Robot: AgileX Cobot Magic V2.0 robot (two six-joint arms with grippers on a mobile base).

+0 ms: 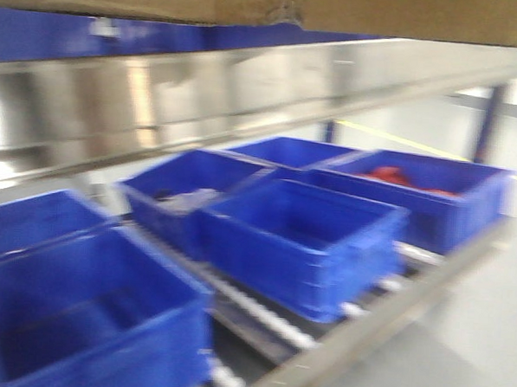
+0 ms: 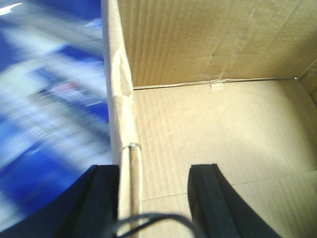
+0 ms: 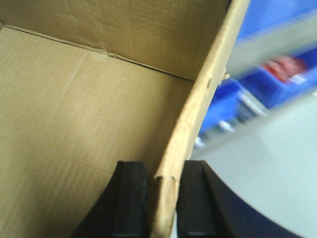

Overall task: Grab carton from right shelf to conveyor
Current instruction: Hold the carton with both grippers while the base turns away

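Observation:
The carton [image 1: 251,2] is a brown cardboard box; only its underside shows along the top of the front view, above the right shelf's shiny steel rail [image 1: 203,95]. My left gripper [image 2: 154,198] straddles the carton's left wall [image 2: 121,99]. Its outer finger [image 2: 101,203] lies against the wall and its inner finger [image 2: 208,203] stands well clear inside the open carton [image 2: 213,124]. My right gripper [image 3: 166,198] is shut on the carton's right wall [image 3: 198,109], one finger on each side. The conveyor is out of view.
Several blue plastic bins [image 1: 299,239] sit on the shelf's rollers below the rail; one at the back right holds something red [image 1: 394,176]. Grey floor with a yellow line [image 1: 392,135] lies to the right. The views are motion-blurred.

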